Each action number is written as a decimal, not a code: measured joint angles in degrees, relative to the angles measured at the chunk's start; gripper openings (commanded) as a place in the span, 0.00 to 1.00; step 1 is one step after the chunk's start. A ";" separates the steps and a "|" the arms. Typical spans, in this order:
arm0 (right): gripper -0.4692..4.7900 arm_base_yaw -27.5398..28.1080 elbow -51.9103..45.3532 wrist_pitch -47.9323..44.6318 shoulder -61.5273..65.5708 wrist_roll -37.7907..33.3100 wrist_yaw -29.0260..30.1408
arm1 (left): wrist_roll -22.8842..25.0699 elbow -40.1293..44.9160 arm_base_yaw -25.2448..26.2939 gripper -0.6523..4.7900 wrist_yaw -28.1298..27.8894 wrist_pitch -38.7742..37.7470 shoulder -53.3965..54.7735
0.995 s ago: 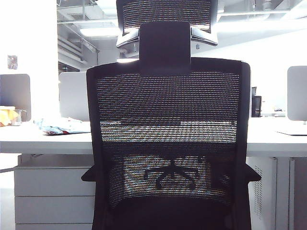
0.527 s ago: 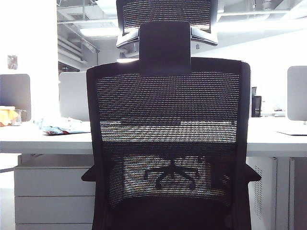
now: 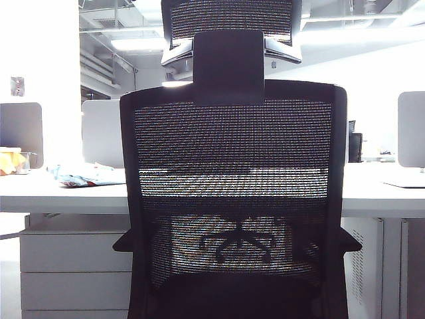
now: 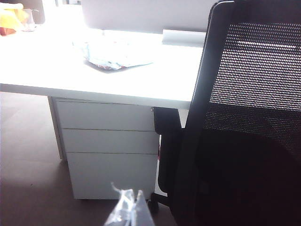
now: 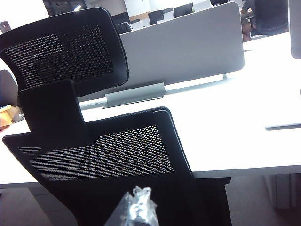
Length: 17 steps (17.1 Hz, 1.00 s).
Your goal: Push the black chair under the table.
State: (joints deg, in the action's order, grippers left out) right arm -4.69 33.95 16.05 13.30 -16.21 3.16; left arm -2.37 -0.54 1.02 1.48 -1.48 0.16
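Note:
The black chair (image 3: 232,133) fills the middle of the exterior view, its mesh back toward the camera and its seat facing the table (image 3: 66,193). No gripper shows in that view. In the left wrist view my left gripper (image 4: 132,207), wrapped in clear plastic with its tips together, hovers low beside the black chair (image 4: 249,141), near the table (image 4: 70,70) and apart from the frame. In the right wrist view my right gripper (image 5: 139,203), also wrapped and shut, sits close behind the black chair (image 5: 108,150), below the headrest. Whether it touches the back is unclear.
White drawer units (image 3: 73,266) stand under the table left of the chair. A crumpled bag (image 3: 83,176) and a yellow item (image 3: 8,159) lie on the top. Grey partition panels (image 3: 103,133) stand behind. A star-shaped chair base (image 3: 242,242) shows through the mesh.

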 measured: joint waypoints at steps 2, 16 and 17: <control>0.09 0.00 0.00 0.00 0.00 0.00 0.00 | 0.00 0.00 -0.02 0.11 0.00 0.00 0.00; 0.09 5.97 -1.18 9.09 -1.42 8.81 -0.46 | 0.00 0.00 0.00 0.11 0.02 0.00 0.04; 0.09 7.43 -2.69 9.03 -1.40 9.18 -0.63 | 0.00 0.00 0.00 0.11 0.02 0.00 0.04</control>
State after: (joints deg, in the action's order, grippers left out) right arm 2.74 31.27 25.08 11.90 -7.03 2.52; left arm -2.37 -0.54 1.02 1.50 -1.48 0.21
